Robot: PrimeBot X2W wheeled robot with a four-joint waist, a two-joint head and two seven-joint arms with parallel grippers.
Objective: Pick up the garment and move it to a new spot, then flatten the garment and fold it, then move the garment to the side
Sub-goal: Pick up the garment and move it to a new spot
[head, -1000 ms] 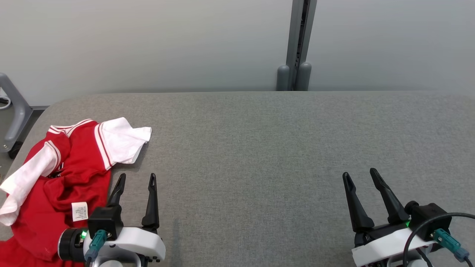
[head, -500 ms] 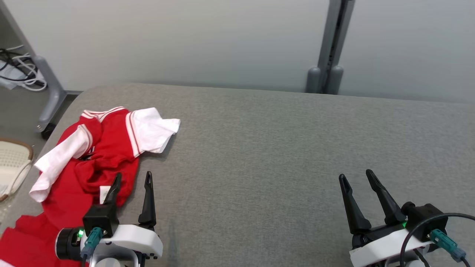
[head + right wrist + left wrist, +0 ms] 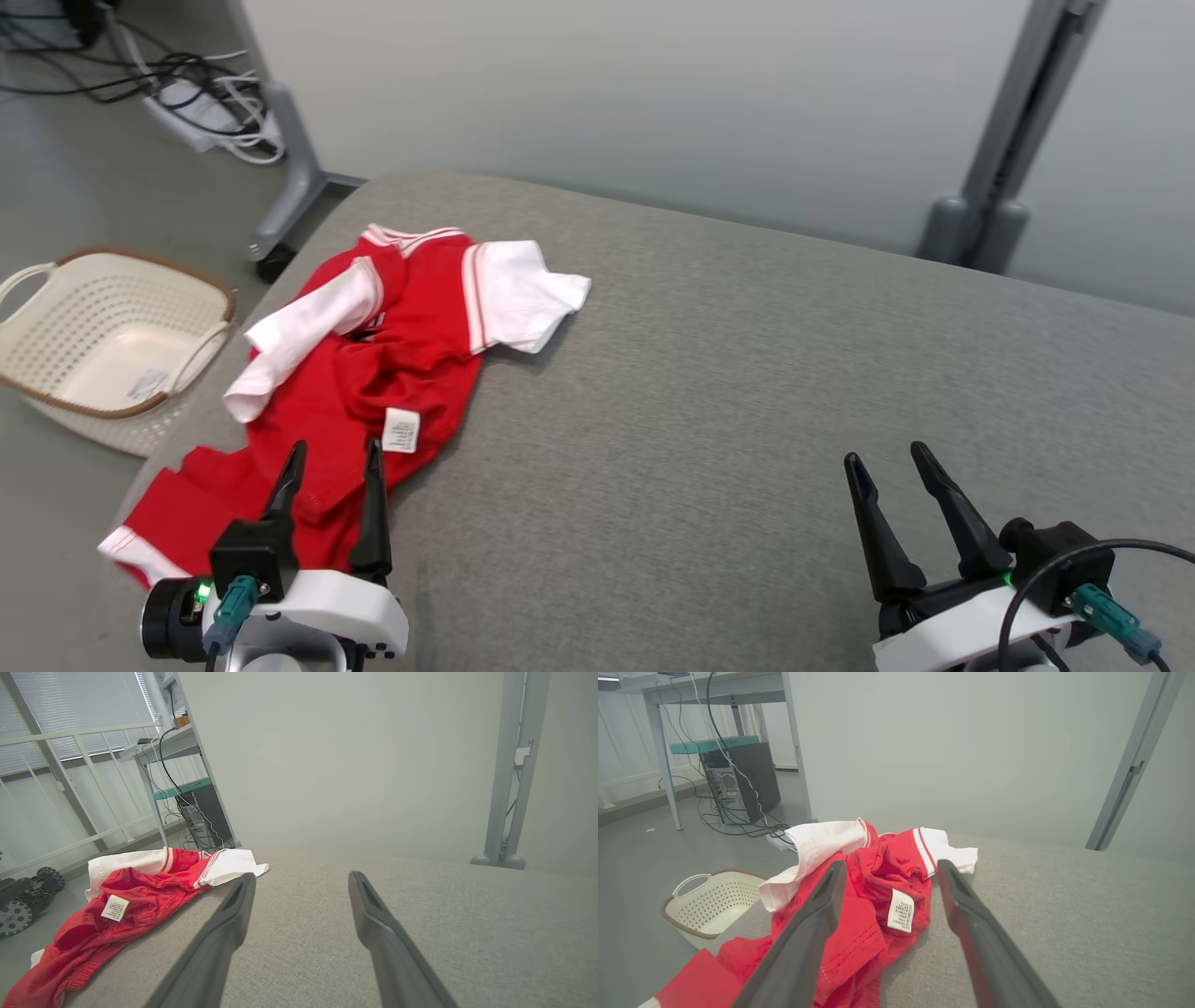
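A: Where can you pass?

B: Bare table point(image 3: 728, 392) runs from the garment's point(image 3: 392, 373) right edge across to my right gripper point(image 3: 884, 453) and back to the far edge. Flat grey surface, open for a sweep from either side.

A: What's in the way?

B: The garment is heaped on the table's left end, draping over the left edge. My left gripper point(image 3: 336, 450) sits right at its near end. Basket point(image 3: 65, 289) is on the floor just off that corner. Desk leg point(image 3: 297, 182) and a cable tangle point(image 3: 201, 89) are behind the basket. Wall point(image 3: 607, 93) is close behind the far edge, with a grey post point(image 3: 1022, 131) at far right.
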